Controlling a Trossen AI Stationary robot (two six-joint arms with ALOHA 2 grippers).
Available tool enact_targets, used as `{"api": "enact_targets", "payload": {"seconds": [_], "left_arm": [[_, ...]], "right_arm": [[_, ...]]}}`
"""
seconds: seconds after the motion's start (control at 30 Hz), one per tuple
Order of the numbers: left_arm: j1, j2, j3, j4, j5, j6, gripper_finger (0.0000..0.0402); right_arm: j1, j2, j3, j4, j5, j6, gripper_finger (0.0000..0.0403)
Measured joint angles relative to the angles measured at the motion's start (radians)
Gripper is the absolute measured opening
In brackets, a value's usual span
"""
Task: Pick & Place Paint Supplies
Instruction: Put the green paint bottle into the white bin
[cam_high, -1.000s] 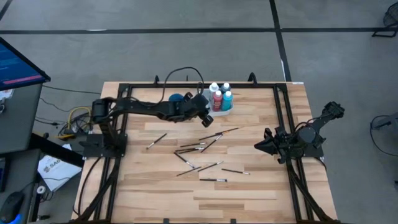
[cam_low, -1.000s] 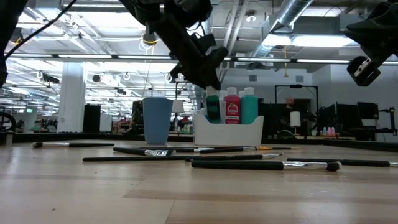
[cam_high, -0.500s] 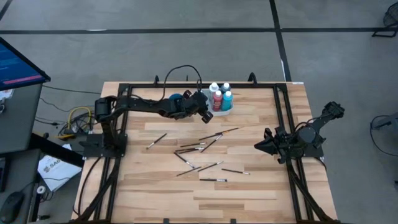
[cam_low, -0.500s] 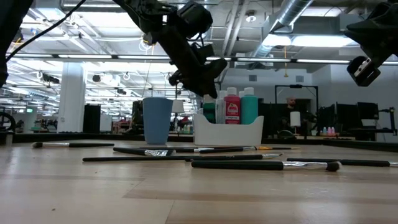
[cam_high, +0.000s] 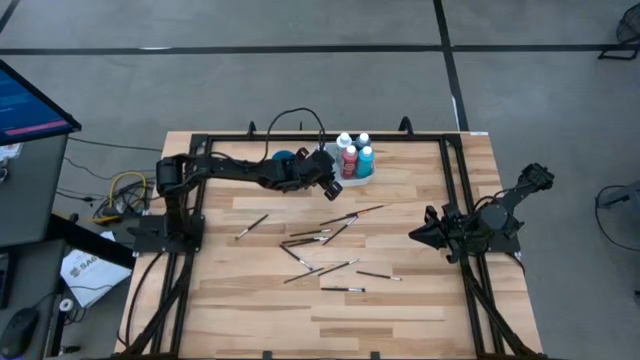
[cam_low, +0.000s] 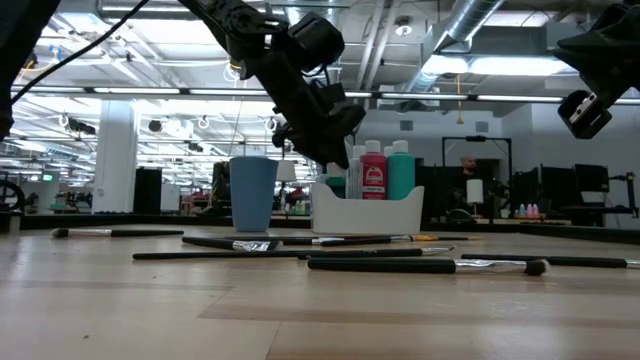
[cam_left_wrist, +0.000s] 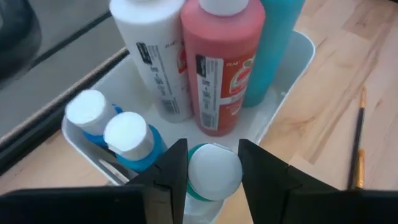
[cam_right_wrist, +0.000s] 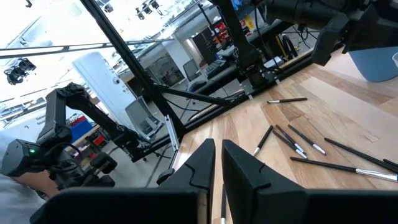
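My left gripper (cam_left_wrist: 213, 171) is shut on a teal, white-capped paint bottle (cam_left_wrist: 214, 167) at the left end of the white tray (cam_left_wrist: 292, 68). White (cam_left_wrist: 155, 56), red (cam_left_wrist: 221, 68) and teal bottles stand upright in the tray, with two blue ones (cam_left_wrist: 127, 137) beside the held bottle. In the high view the gripper (cam_high: 328, 175) is at the tray (cam_high: 362, 176). Several dark-handled paintbrushes (cam_high: 320, 238) lie flat on the table's middle. My right gripper (cam_high: 415, 235) waits shut near the right edge. My left gripper pinches the teal bottle's white cap (cam_left_wrist: 198, 173) between its two fingers (cam_left_wrist: 174, 171), slanting down from the table's left. The bottle stands upright among the bottles at the tray's left end. The tray wall hides its base, so I cannot tell whether it rests there.
A blue cup (cam_high: 284, 157) stands left of the tray, under my left arm; in the low view it (cam_low: 252, 192) is beside the tray (cam_low: 366, 208). Black frame rails run along the table's edges. Bare wood lies near the front edge.
My left gripper has carried the teal bottle toward the far edge and down to the tray's left end, staying shut on it. The bottle, earlier in full view above the tray wall in the low view, now shows almost nothing above it.
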Motion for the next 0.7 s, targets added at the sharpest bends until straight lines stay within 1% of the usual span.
{"api": "enact_targets", "payload": {"seconds": [0.27,0.5,0.6,0.7], "left_arm": [[0.002,0.000,0.000,0.000,-0.002,0.000,0.0139],[0.002,0.000,0.000,0.001,0.004,0.003,0.0175],[-0.001,-0.014,-0.001,-0.019,0.070,0.048,0.0190],[-0.017,-0.073,-0.001,-0.064,0.145,0.100,0.0200]], "right_arm": [[0.000,0.000,0.000,0.000,0.000,0.000,0.0023],[0.000,0.000,0.000,0.000,0.000,0.000,0.0024],[0.000,0.000,0.000,0.000,0.000,0.000,0.0024],[0.000,0.000,0.000,0.000,0.000,0.000,0.0023]]}}
